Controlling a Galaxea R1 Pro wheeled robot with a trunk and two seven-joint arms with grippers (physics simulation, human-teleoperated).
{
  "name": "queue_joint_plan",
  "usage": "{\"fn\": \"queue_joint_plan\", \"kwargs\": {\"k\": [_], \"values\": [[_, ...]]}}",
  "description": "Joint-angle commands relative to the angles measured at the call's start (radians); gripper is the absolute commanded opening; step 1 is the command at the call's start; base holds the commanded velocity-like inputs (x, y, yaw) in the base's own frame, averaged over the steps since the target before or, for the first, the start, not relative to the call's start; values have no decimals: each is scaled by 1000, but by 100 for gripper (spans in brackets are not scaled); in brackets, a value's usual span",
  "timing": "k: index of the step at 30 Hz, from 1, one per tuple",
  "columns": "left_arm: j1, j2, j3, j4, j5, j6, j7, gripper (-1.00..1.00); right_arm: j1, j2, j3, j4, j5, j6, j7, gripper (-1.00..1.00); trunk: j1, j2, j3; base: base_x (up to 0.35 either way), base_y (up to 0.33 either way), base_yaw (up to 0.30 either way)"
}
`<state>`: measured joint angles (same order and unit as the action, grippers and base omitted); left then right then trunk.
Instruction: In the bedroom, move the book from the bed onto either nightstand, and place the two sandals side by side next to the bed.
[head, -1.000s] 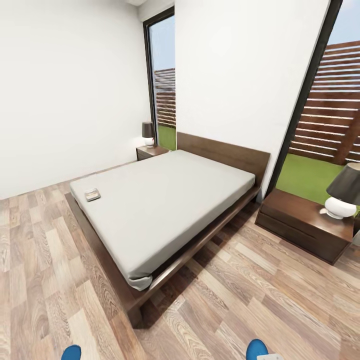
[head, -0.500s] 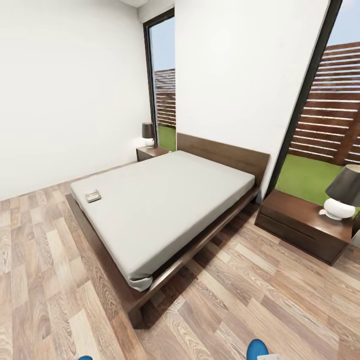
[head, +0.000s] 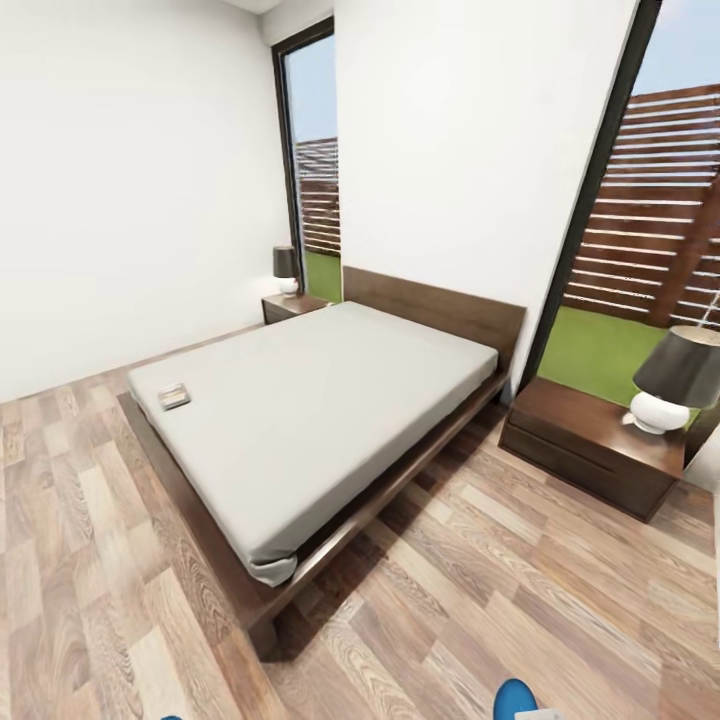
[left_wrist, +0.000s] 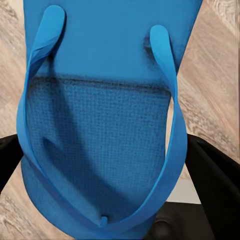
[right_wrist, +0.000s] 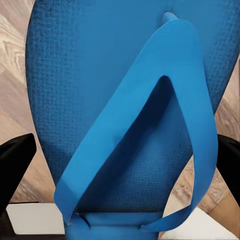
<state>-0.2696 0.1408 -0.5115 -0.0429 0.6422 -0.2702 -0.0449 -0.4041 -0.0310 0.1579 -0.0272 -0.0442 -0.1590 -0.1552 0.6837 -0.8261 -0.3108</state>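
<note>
The bed (head: 320, 420) with its light-grey mattress fills the middle of the bedroom. The book (head: 174, 396) lies on the mattress near the far left corner at the foot end. One nightstand (head: 590, 445) stands right of the headboard, another nightstand (head: 290, 305) behind the bed's far side. My left gripper (left_wrist: 105, 170) is shut on a blue sandal (left_wrist: 100, 100), with black fingers (left_wrist: 210, 185) on either side of the sole. My right gripper (right_wrist: 122, 165) is shut on the other blue sandal (right_wrist: 125, 90); that sandal's tip (head: 515, 698) pokes up at the head view's lower edge.
Each nightstand carries a dark-shaded lamp, the near lamp (head: 672, 390) and the far lamp (head: 286, 268). Tall windows flank the white wall behind the headboard. Wood-plank floor (head: 520, 590) stretches between me and the bed's right side.
The head camera has moved, shifting the room slightly left in view. The left sandal's tip has sunk to the picture's lower edge. The book has stayed on the mattress.
</note>
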Motion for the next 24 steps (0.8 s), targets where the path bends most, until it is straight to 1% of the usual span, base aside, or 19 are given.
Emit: {"fn": "queue_joint_plan", "kwargs": {"k": [1,9,12,15,17,22,24], "values": [[0,0,-7,0,9,-3,-4,-100,-1,1,8,1,-5,-2,-3,-100,0,-1,-1,0,0,-264],[0,1,-8,0,10,-3,-3,-100,-1,4,9,1,-5,-2,-3,-100,0,-1,-1,1,0,-283],[0,1,-9,0,10,-3,-3,-100,-1,5,9,1,-5,-3,-3,-100,0,-1,-1,103,26,-292],[0,2,-10,1,10,-3,-3,-100,-1,6,9,1,-5,-2,-3,-100,0,-1,-1,225,74,-255],[0,2,-10,1,10,-4,-3,-100,-1,6,9,1,-5,-3,-2,-100,0,-1,-1,284,46,-127],[0,2,-11,1,9,-6,-3,-100,-1,6,9,1,-5,-3,-1,-100,0,-1,-1,319,-24,-44],[0,2,-20,1,8,-7,-3,-100,-1,6,9,1,-5,-2,-1,-100,0,-1,-1,332,-75,-32]]}}
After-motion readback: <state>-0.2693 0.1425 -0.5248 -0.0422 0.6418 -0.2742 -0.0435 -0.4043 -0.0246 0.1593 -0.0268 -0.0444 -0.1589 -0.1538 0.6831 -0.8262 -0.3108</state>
